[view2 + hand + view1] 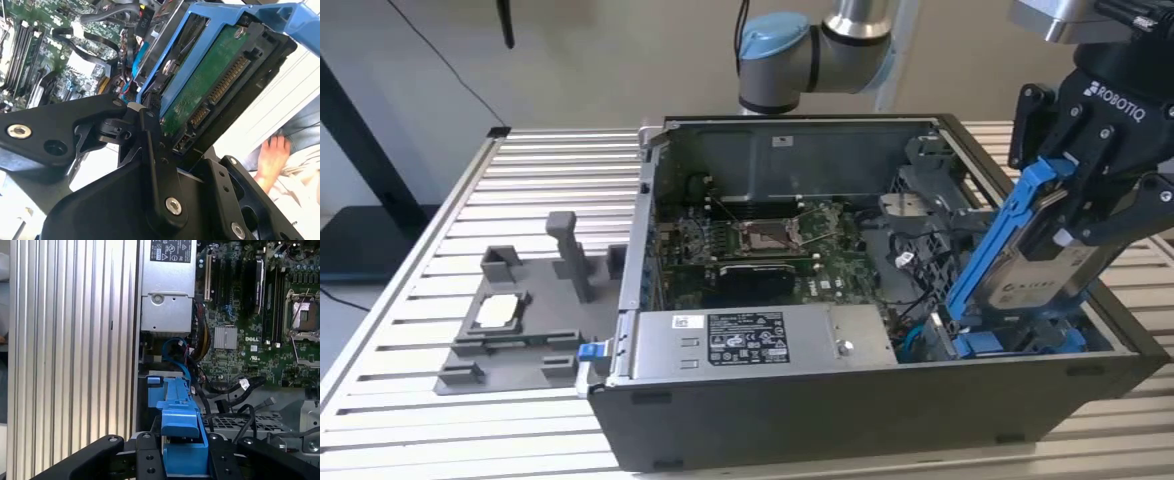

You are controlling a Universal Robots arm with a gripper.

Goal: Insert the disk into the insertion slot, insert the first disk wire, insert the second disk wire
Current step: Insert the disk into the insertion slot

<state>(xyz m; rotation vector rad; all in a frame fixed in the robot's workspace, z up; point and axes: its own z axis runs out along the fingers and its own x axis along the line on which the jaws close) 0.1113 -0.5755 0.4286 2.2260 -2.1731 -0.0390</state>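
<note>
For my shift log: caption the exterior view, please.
Pincer holds the blue-framed disk tilted over the open computer case.

Disk (1047,268) (tilted) partly in the case (854,410)

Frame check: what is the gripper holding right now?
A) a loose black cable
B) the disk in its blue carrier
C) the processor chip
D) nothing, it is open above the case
B: in the exterior view the gripper is clamped on the disk, which sits tilted in its blue carrier over the exterior view's right end of the computer case.
</note>
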